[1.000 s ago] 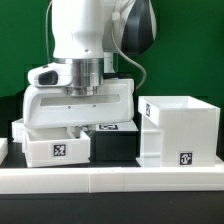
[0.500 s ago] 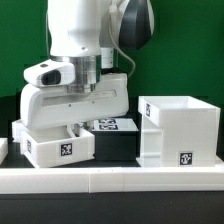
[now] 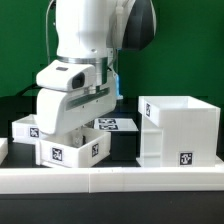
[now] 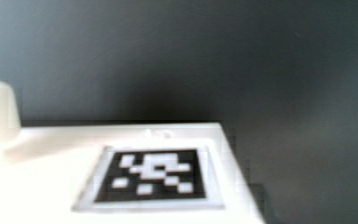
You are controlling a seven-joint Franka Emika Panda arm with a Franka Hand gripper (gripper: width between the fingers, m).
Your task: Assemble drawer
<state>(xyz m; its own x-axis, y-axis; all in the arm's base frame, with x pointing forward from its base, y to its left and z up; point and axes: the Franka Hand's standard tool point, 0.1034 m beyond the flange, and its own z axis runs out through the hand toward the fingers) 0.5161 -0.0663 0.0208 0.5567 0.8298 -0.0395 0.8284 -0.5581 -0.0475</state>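
In the exterior view my gripper point(image 3: 82, 124) hangs almost straight down over a small white box tray point(image 3: 75, 150) and its fingers reach into it, shut on a wall. This tray shows a tag on its front and sits askew at the exterior view's left. A second small tray point(image 3: 27, 127) stands just behind it, further left. The large white housing point(image 3: 176, 126), open on top, stands at the exterior view's right, apart from both trays. The wrist view shows the held tray's white face and tag point(image 4: 153, 180) close up over the dark table; my fingers do not show there.
The marker board point(image 3: 120, 124) lies flat on a black block between the trays and the housing. A long low white rail point(image 3: 120, 180) runs along the front edge. A green wall is behind. A small white part point(image 3: 3, 148) shows at the far left edge.
My hand has turned. The small tray turned with it, uncovering the second tray behind.
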